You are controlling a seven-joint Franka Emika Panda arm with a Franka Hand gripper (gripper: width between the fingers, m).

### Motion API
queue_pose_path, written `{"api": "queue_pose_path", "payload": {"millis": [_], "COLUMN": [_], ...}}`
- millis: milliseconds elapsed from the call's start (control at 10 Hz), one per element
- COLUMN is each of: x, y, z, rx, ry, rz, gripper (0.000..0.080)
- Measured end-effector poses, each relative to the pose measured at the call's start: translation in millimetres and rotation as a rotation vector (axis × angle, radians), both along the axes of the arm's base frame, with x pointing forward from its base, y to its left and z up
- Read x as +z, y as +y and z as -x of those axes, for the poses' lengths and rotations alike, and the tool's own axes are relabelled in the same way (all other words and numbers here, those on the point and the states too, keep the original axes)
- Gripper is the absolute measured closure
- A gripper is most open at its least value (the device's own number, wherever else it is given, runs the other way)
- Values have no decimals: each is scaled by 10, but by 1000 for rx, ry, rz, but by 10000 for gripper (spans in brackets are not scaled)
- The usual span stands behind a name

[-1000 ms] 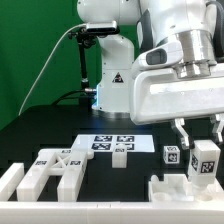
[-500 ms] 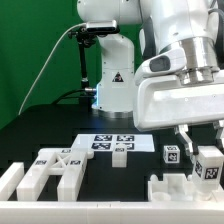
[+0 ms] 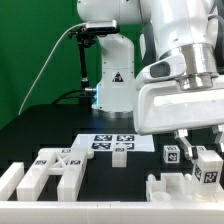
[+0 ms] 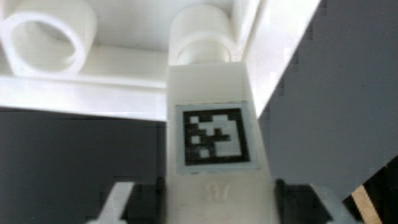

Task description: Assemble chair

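Lowered slightly; chair piece [image 3: 209,166] sits clamped between fingers [image 4: 121,208]

Arm [image 3: 180,70]: cropped by the exterior view's top and right edges.
Chair pieces [image 3: 70,178] at the worktop's near edge: lower parts cut off by the frame.
Tagged chair piece [image 4: 214,120]: blurred in the wrist view, near end cropped.
Jaws: only slivers show there.

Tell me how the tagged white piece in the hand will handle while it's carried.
The chair piece looks like blocky moulded plastic, so it is probably stiff and fairly light. Its smooth faces could slip, though the hand grips it across flat sides. Long and squared, it seems unlikely to roll but might tip if stood on end.
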State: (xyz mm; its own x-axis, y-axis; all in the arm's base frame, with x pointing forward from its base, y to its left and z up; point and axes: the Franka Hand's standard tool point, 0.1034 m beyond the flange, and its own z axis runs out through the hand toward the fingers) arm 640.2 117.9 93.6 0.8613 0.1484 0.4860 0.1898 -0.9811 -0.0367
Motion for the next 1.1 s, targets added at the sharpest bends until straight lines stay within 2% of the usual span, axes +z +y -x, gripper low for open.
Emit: {"api": "queue_pose_path", "payload": {"millis": [500, 700, 800, 900, 1100], "x": [0, -1, -1, -1, -1], "y": [-3, -4, -4, -4, -4], "z": [-6, -5, -5, -5, -5], "rx": [-1, 0, 0, 0, 0], "ry": [-11, -11, -11, -11, -11], "rz": [0, 0, 0, 0, 0], "gripper": [515, 227, 227, 167, 153]}}
